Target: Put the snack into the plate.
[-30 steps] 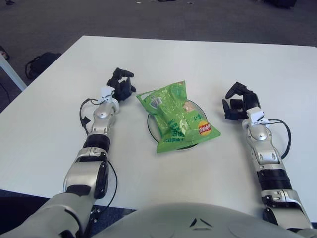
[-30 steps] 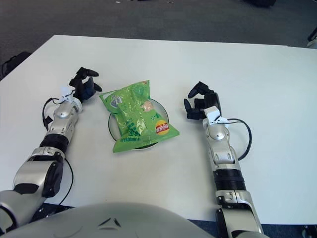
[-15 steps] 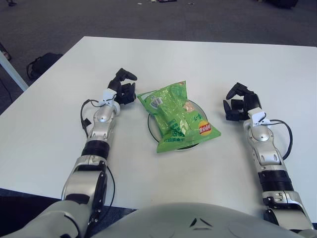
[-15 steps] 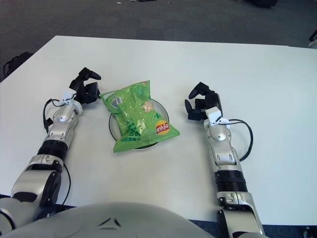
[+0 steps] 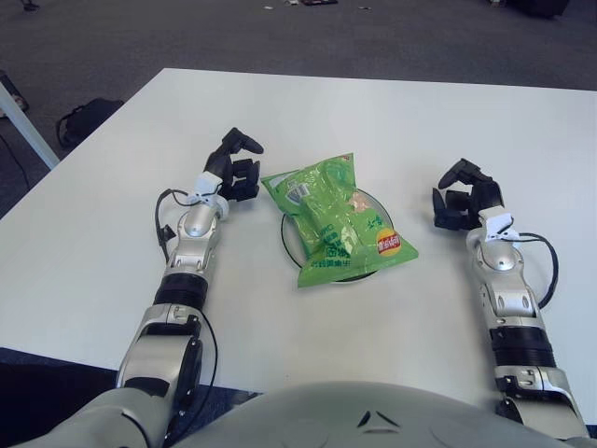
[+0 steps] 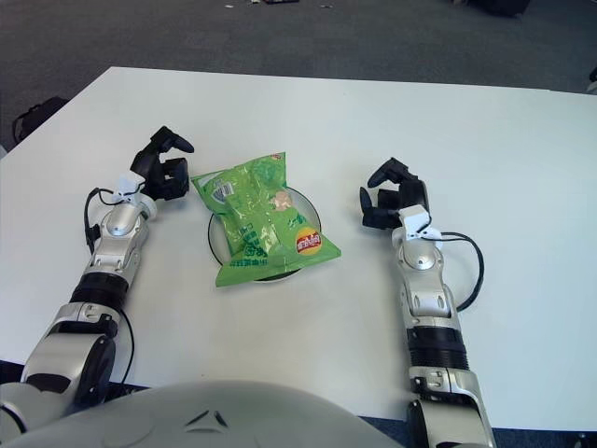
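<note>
head stereo pair, looking down, overlapping

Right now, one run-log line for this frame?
snack bag: on plate | left hand: open, beside bag | right hand: open, right of plate

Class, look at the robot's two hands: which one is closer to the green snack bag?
The left hand, almost at the snack bag corner; the right hand shows a wide gap.
</note>
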`<state>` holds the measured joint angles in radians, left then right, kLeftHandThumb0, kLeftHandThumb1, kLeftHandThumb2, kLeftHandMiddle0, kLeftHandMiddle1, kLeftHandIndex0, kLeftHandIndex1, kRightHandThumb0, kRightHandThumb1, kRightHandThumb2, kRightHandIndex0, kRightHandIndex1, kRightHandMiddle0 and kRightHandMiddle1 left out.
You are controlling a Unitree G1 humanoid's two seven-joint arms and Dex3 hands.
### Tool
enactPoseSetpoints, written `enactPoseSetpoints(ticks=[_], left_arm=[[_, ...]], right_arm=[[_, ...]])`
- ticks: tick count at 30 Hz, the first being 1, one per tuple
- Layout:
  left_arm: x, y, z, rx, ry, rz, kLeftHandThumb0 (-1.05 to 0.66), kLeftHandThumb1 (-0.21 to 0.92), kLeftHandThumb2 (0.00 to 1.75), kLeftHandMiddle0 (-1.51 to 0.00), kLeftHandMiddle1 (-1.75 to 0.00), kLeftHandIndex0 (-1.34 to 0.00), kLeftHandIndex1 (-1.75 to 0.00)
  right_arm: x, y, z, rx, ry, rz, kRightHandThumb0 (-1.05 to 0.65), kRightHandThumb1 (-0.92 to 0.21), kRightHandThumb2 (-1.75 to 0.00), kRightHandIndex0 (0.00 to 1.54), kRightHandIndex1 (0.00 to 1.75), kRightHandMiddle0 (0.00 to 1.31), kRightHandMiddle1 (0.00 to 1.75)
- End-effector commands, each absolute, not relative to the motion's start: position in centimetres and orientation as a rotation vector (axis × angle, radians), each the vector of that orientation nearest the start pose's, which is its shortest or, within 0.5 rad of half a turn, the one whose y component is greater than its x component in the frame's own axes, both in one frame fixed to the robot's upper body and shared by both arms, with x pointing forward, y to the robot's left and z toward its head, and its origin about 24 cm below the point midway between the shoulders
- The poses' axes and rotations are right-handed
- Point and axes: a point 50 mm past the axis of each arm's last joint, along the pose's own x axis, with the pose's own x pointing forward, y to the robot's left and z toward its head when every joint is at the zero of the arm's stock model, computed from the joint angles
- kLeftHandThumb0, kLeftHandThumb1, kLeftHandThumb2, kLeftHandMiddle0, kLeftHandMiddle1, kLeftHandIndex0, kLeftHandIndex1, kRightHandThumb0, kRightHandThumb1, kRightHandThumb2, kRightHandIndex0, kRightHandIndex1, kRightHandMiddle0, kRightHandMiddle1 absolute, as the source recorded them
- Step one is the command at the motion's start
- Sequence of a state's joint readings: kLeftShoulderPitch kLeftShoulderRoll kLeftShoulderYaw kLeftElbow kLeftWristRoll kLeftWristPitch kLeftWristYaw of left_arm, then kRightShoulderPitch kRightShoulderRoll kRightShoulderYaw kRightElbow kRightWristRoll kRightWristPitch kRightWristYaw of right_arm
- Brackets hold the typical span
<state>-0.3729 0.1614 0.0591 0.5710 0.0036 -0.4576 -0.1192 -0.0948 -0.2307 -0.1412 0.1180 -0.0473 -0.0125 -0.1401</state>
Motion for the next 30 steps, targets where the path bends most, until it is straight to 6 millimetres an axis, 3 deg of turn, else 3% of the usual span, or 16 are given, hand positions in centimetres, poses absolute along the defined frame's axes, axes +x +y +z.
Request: enactPoseSetpoints(ticks=[1,30], left_arm=[[28.2,17.3,0.1,0.151,-0.032,-0.120,-0.41,0.56,1.01,-1.18,-1.75,-0.43,-1.75],[28.6,17.1,0.3,0.143,-0.037,-0.124,-0.41,0.57,1.00,-1.17,-1.75,-0.42,-1.75]], right_arm=[[24.3,-23.2,0.8,-0.142,0.156,-0.347,-0.49,-0.29,-1.34,1.32,1.75,0.63,1.75],[24.6,-24.1,0.8,0.024,0.128,-0.414,-0.48,-0.32,-1.32,1.31,1.75,0.61,1.75]])
